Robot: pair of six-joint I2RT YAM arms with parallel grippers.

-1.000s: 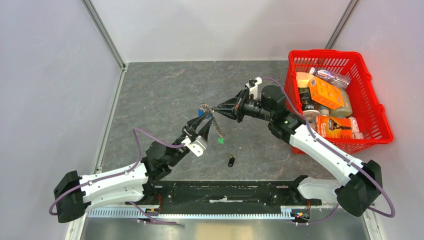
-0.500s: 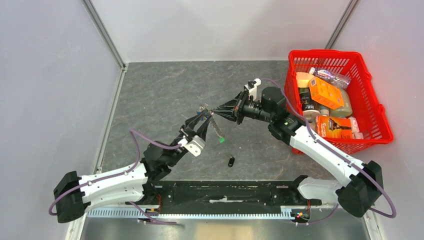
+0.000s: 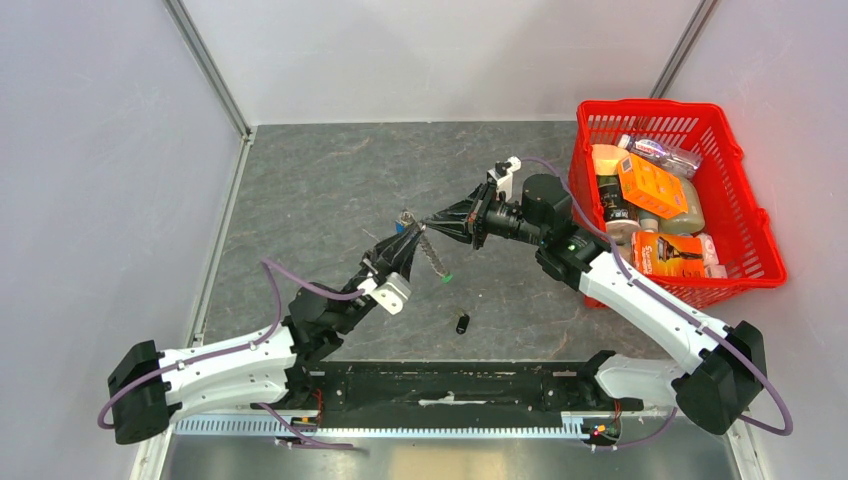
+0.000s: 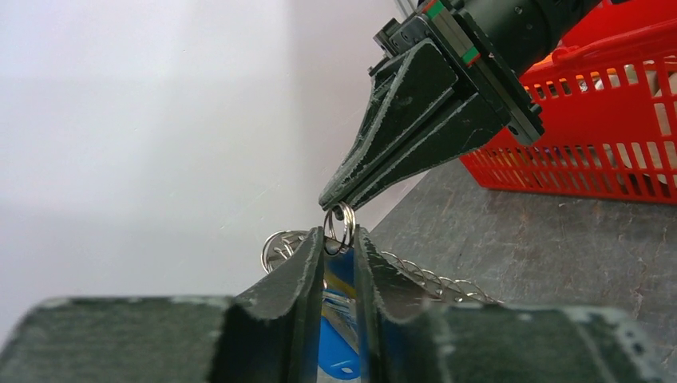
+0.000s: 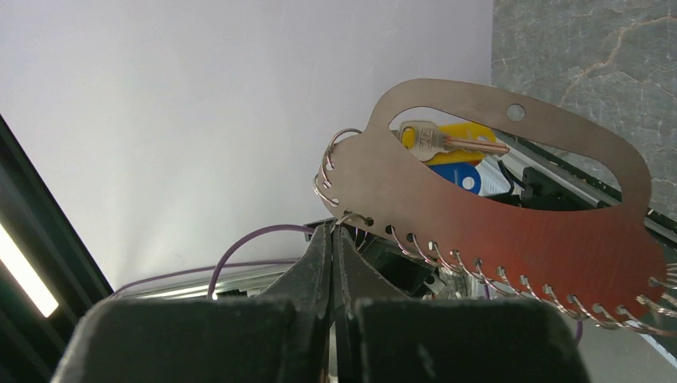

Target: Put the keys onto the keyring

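Note:
Both grippers meet above the middle of the table. My right gripper (image 3: 428,224) (image 5: 334,228) is shut on a small wire ring at the edge of the keyring (image 5: 487,227), a flat silver loop (image 3: 407,217). A row of small wire rings runs along its edge to a green tag (image 3: 446,277). My left gripper (image 3: 405,242) (image 4: 339,234) is closing on the small wire ring (image 4: 340,226) at the right gripper's tips, with a blue-capped key behind its fingers. Through the loop, the right wrist view shows a yellow-capped key (image 5: 457,139) and the blue cap (image 5: 461,176). A black-capped key (image 3: 462,324) lies on the table.
A red basket (image 3: 745,205) full of packets and bottles stands at the right, close behind my right arm. White walls close the table in on the left, back and right. The arms' base rail (image 3: 440,385) runs along the near edge.
My left gripper's jaws have narrowed around the small wire ring and crept slightly up toward the right gripper's tips. The row of rings and green tag swung a little to the right.

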